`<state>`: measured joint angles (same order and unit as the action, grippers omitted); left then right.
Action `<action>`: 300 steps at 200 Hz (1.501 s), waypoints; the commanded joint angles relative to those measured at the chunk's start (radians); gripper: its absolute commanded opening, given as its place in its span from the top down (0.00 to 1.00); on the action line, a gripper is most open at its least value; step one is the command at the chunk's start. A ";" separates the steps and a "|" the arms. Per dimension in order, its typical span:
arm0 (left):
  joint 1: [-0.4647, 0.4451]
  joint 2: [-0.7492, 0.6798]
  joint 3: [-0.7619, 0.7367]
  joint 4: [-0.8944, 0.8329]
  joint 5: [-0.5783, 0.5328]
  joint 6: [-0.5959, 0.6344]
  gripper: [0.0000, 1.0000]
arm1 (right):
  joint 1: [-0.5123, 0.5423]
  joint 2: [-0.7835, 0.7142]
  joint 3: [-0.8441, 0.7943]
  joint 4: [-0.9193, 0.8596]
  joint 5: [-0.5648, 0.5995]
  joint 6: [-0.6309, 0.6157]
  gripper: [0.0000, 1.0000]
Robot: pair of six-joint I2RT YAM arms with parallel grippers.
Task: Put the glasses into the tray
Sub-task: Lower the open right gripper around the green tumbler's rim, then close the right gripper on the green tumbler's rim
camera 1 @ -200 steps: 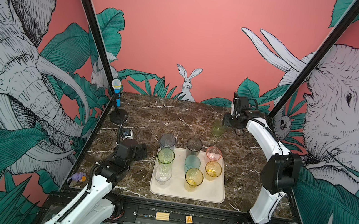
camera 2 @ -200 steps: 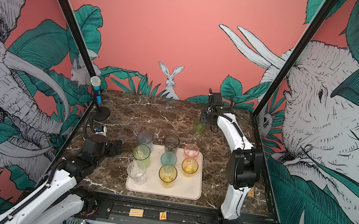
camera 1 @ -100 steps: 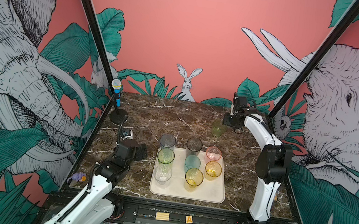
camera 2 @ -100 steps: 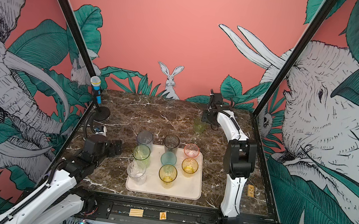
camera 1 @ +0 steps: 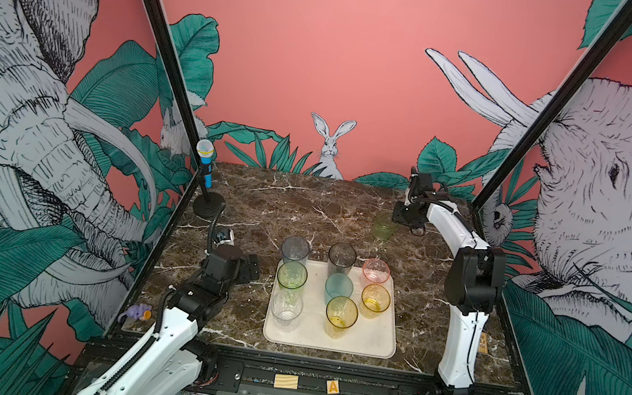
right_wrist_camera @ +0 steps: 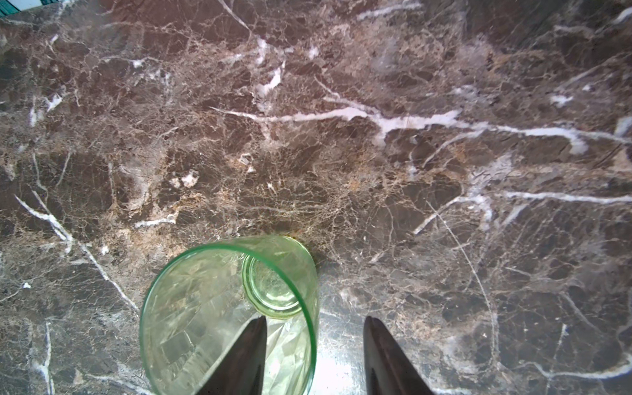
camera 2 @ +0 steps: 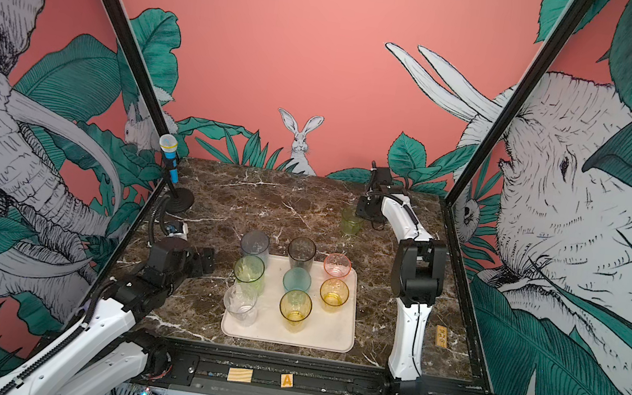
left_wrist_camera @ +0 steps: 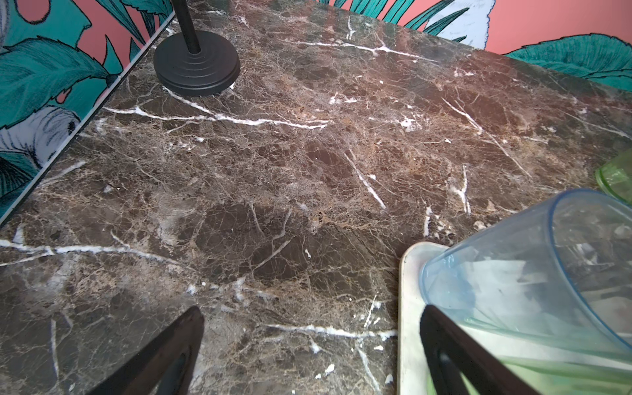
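Green glass [camera 1: 384, 227] stands beyond the crowded tray [camera 1: 369, 340], right pincer [right_wrist_camera: 314, 318] straddling its wall.

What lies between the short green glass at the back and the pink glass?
Only bare marble tabletop separates the short green glass and the pink glass, in both top views.

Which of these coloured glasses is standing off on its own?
The short pale green glass, alone on the marble at the back, with the right pincer straddling its rim. The others cluster at the cream tray.
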<state>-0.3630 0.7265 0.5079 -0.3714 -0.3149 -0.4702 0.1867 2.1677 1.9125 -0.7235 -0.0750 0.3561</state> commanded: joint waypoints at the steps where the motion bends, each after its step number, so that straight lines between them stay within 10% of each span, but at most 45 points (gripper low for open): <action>1: 0.004 0.004 0.035 -0.015 -0.009 0.006 0.01 | -0.007 0.021 0.031 -0.009 -0.017 0.006 0.54; 237: 0.004 0.006 0.026 -0.003 -0.001 -0.005 0.01 | -0.017 0.069 0.042 -0.013 -0.056 0.003 0.78; 300: 0.003 0.011 0.023 0.002 0.002 -0.007 0.01 | -0.017 0.057 0.042 -0.021 -0.055 -0.001 1.00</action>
<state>-0.3630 0.7403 0.5247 -0.3748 -0.3111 -0.4709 0.1745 2.2211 1.9274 -0.7307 -0.1314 0.3599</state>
